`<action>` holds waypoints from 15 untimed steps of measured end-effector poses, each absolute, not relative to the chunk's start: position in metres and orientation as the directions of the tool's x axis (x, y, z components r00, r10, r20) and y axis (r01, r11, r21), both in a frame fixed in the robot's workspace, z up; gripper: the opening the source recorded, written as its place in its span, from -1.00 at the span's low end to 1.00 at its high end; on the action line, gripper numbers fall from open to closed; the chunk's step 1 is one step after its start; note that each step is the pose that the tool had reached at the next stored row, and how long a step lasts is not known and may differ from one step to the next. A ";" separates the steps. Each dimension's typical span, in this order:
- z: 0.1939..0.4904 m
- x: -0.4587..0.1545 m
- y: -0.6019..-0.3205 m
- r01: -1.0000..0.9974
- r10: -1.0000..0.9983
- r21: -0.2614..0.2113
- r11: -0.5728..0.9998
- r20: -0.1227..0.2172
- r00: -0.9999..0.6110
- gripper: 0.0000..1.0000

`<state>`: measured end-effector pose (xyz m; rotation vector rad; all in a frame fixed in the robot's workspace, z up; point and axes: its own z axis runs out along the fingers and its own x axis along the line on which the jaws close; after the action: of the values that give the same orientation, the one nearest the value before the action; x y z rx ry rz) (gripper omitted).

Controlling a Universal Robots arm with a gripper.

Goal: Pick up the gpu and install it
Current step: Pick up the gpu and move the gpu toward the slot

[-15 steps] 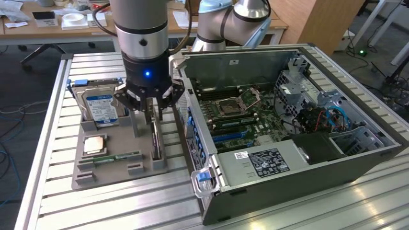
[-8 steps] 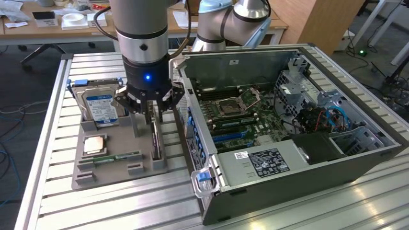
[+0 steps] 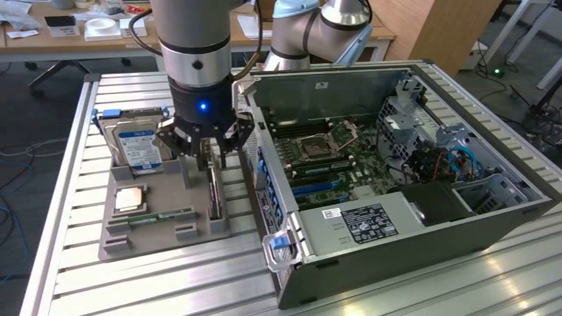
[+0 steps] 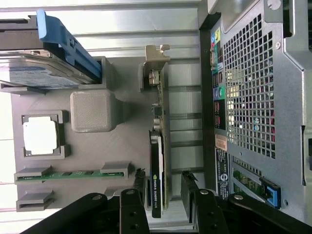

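The gpu [image 3: 213,191] stands on edge in a slot of the grey holder tray [image 3: 167,232], beside the open computer case [image 3: 369,217]. In the wrist view the gpu [image 4: 159,146] shows as a thin black-faced card with its silver end bracket [image 4: 157,54] at the far end. My gripper [image 3: 209,150] hangs right above the card's near end. It is open, with one finger [image 4: 138,181] on each side of the card, and a gap still shows between the card and the other finger [image 4: 188,181]. The gripper [image 4: 163,183] straddles the card without lifting it.
The tray also holds a blue-labelled hard drive [image 3: 139,141], a square processor [image 3: 130,197] and a green memory stick [image 3: 162,216]. The case's motherboard [image 3: 325,155] lies exposed. A second arm [image 3: 307,26] stands behind the case. All rest on a slatted metal table [image 3: 131,283].
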<state>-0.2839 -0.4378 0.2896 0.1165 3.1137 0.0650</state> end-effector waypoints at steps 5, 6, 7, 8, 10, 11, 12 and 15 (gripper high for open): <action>0.283 -0.284 -0.438 0.074 0.075 0.044 0.996 -0.023 -0.997 -0.14; 0.281 -0.284 -0.438 0.074 0.075 0.044 0.996 -0.023 -0.997 -0.14; 0.279 -0.284 -0.438 0.074 0.075 0.044 0.996 -0.023 -0.997 -0.14; 0.278 -0.284 -0.438 0.074 0.075 0.044 0.996 -0.023 -0.997 -0.14; 0.274 -0.284 -0.438 0.074 0.075 0.044 0.996 -0.023 -0.997 -0.14; 0.272 -0.284 -0.438 0.074 0.075 0.044 0.996 -0.023 -0.997 -0.14; 0.270 -0.284 -0.438 0.074 0.075 0.044 0.996 -0.023 -0.997 -0.14; 0.265 -0.284 -0.438 0.074 0.075 0.044 0.996 -0.023 -0.997 -0.14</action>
<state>-0.2839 -0.4378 0.2651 0.1165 3.1137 0.0677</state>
